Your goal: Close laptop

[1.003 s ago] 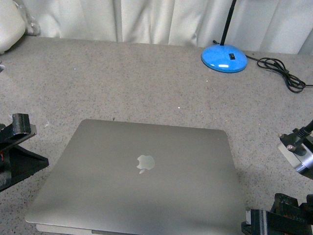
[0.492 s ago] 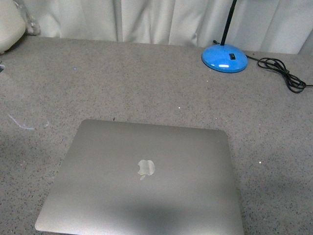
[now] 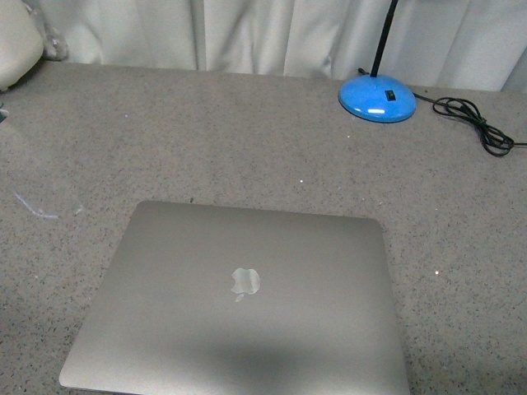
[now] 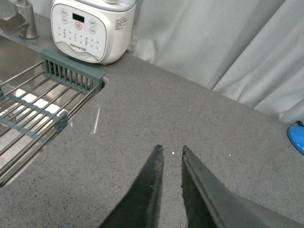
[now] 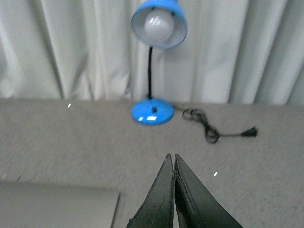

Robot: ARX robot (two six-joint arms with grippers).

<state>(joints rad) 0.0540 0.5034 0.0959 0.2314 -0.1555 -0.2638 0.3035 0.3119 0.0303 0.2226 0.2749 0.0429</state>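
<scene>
Task status: looking pretty much done tbh, lid lying flat down on the base, logo facing up, no gap showing along the edges in view.
Laptop spot: sitting on the grey speckled counter, near side of the front view, running off the bottom edge of the picture; one corner also peeking into the right wrist view.
Left to do: judging by this, nothing much, maybe just parking the arms; near edge being cropped, so not swearing to a full latch there.
Left gripper: hanging above bare counter, fingers sitting a narrow crack apart, gripping nothing.
Right gripper: fingers pressing together tip to tip, holding nothing, pointing toward the lamp, well apart from the laptop corner.
Arms in front view: not showing at all.
Laptop count: one.
Gripper count: two, one per wrist view.
Lamp count: one, blue, standing at the far right of the counter, well apart from the laptop.
Cord count: one, black, trailing off beside the lamp base.
Rice cooker count: one, white, sitting by the curtain.
Dish rack count: one, lying over what's looking like a sink.
Faucet count: one, only partly showing.
</scene>
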